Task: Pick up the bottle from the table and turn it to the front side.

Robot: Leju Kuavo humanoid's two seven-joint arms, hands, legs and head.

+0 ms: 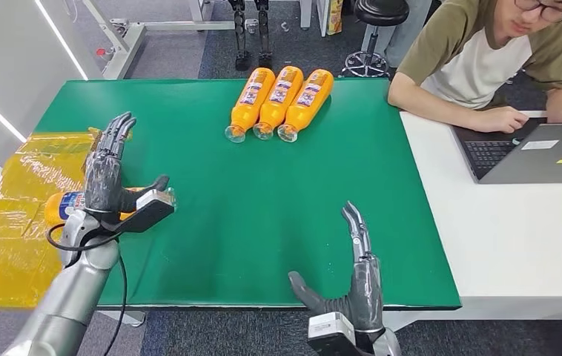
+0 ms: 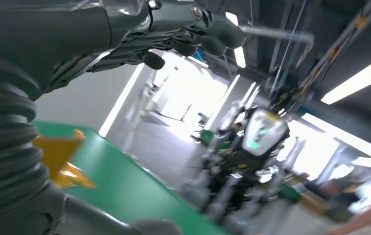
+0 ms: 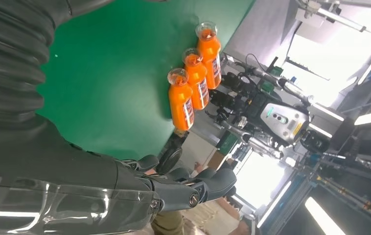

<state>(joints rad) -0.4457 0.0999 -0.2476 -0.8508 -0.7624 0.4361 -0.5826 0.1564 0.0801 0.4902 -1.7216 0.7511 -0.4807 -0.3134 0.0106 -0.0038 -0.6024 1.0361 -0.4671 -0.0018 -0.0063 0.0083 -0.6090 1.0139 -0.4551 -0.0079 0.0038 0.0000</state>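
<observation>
Lying bottles: three orange bottles [image 1: 281, 102] rest on their sides at the twelve o'clock end of the green mat [image 1: 263, 215], touching one another in a row, caps toward six o'clock, labels up. The right wrist view shows the same three side by side [image 3: 196, 78].
Bottle near left hand: a fourth orange bottle [image 1: 67, 205] with a blue-and-white label lies at nine o'clock, on the seam between the mat and the yellow plastic sheet [image 1: 11, 222]; the left hand hides most of it.
Left hand: the left hand [image 1: 111, 185] hangs over that bottle, fingers stretched flat toward twelve o'clock, thumb out toward three o'clock; it is spread and holds nothing that can be seen. Whether it touches the bottle, I cannot tell. Its wrist view shows its fingers [image 2: 173, 29] extended against a blurred room.
Right hand: the right hand [image 1: 348, 285] sits at six o'clock near the mat's front edge, fingers straight, thumb out toward nine o'clock, empty. It is well apart from every bottle.
White table: at three o'clock, a person [image 1: 486, 59] sits at a white table [image 1: 515, 252] with one hand by a laptop [image 1: 537, 152].
</observation>
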